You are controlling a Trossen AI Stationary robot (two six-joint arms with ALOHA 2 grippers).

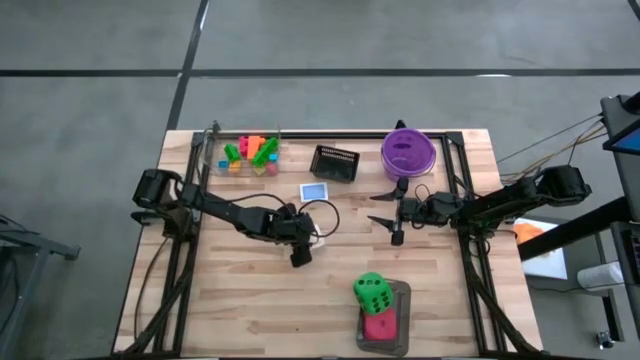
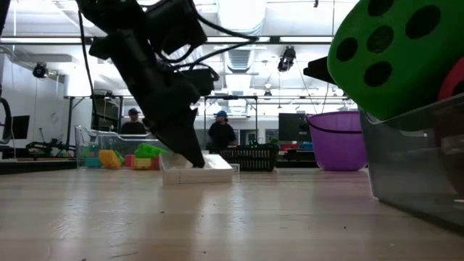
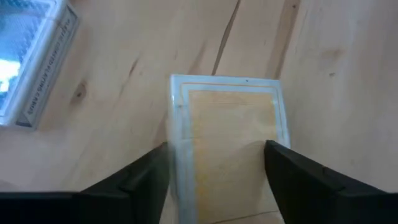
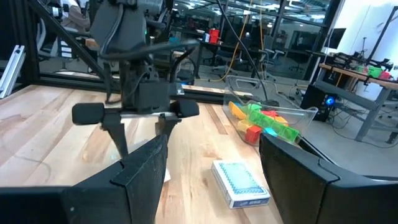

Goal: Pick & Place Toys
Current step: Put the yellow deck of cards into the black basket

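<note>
- Left gripper (image 3: 214, 165) reaches steeply down to the table (image 1: 250, 300), fingers parted astride a clear-framed card (image 3: 227, 137).
- Right gripper (image 1: 392, 213) hovers level, jaws apart, empty.

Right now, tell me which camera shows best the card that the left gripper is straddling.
Left wrist view: the pale-framed card lies between the fingers. Low view shows only its edge; the high view hides it under the left gripper; the right wrist view barely shows it.

Purple bowl (image 1: 407, 152) beside black mesh basket (image 1: 335, 163).
</note>
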